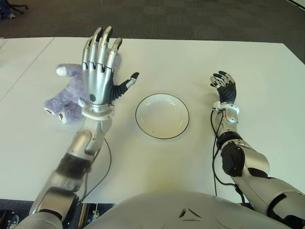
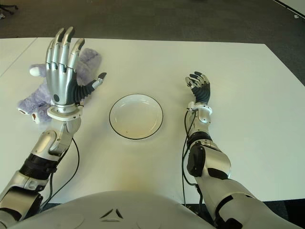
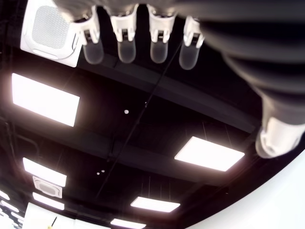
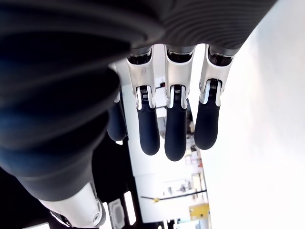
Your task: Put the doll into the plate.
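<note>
While the left hand [image 1: 99, 71] was raised above the table [image 1: 190, 62], its four fingers [image 1: 101, 45] pointed straight up and slightly fanned, thumb stuck out toward the plate side. Nothing in its grasp. Left wrist view agreed: fingertips [image 3: 124, 47] extended, only ceiling panels behind them, no object between them.

Doll [image 1: 64, 93], a purple plush, lay on the table at the robot's left, partly hidden behind the left hand in both eye views. A white paw showed at its far end and two dark-marked feet at the near end. Could not tell from the eye views whether the hand touched it; the hand appeared above and in front of it.

Plate [image 1: 162, 116], white with a dark rim, sat near the table centre, between the two hands, just right of the left wrist. It held nothing but a few small specks.

Right hand [image 1: 224, 88] showed right of the plate, well apart from it, palm turned sideways, dark fingers loosely curled and holding nothing. Right wrist view showed the fingers [image 4: 175, 129] side by side, relaxed, nothing held between them.
</note>
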Controlling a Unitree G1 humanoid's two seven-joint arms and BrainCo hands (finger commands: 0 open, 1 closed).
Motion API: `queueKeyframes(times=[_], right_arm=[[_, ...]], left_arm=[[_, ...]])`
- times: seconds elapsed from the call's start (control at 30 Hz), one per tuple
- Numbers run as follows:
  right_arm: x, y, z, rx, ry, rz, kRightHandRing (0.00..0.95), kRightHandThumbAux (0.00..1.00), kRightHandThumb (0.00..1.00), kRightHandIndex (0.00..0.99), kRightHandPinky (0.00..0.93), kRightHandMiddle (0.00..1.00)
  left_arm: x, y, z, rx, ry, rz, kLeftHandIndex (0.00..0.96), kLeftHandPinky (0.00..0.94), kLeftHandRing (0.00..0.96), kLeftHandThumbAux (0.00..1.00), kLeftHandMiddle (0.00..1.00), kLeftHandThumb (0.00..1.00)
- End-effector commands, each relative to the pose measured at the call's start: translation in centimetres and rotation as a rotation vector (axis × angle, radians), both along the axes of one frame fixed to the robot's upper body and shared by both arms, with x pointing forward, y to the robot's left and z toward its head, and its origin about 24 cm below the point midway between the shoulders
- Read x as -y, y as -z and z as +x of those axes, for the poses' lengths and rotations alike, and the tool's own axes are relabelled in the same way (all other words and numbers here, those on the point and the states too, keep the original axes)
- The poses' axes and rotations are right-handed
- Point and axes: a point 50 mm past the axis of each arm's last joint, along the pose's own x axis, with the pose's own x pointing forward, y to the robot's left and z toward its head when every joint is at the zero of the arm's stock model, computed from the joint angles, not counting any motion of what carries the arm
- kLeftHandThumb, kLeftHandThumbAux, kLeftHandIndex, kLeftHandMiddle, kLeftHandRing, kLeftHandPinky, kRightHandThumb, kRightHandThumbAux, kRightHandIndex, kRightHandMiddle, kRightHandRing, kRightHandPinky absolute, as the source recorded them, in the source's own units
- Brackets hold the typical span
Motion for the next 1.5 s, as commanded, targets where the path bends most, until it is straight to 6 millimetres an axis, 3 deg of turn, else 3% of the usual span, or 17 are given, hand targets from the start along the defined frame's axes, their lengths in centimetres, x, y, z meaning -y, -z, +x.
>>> queueKeyframes(times=[0.03,0.2,0.4,0.57,1.5], right_arm=[[-2.4,10.0,-8.1,-0.427,0.025,0.211,0.368,0.825,0.279,0.275,0.397,0.34],[-2.4,10.0,-8.1,-0.429,0.028,0.212,0.368,0.827,0.28,0.27,0.401,0.34],[-2.4,10.0,-8.0,-0.437,0.029,0.209,0.365,0.829,0.278,0.268,0.394,0.337],[-2.4,10.0,-7.9,-0.44,0.03,0.208,0.364,0.834,0.285,0.268,0.4,0.336],[-2.0,10.0,-7.9,-0.448,0.034,0.2,0.375,0.853,0.359,0.282,0.399,0.349]], left_arm=[[0.8,0.5,-1.8,-0.072,-0.008,0.026,0.145,0.0,0.0,0.446,0.0,0.284],[0.6,0.6,-4.0,-0.139,-0.018,-0.01,0.16,0.0,0.0,0.432,0.0,0.246],[-0.9,1.7,-5.6,-0.268,-0.02,-0.092,0.146,0.0,0.0,0.432,0.0,0.18],[-3.1,3.6,-4.9,-0.354,-0.087,-0.111,0.119,0.0,0.0,0.408,0.0,0.165],[-2.8,3.7,-4.8,-0.357,-0.078,-0.116,0.118,0.0,0.0,0.406,0.0,0.166]])
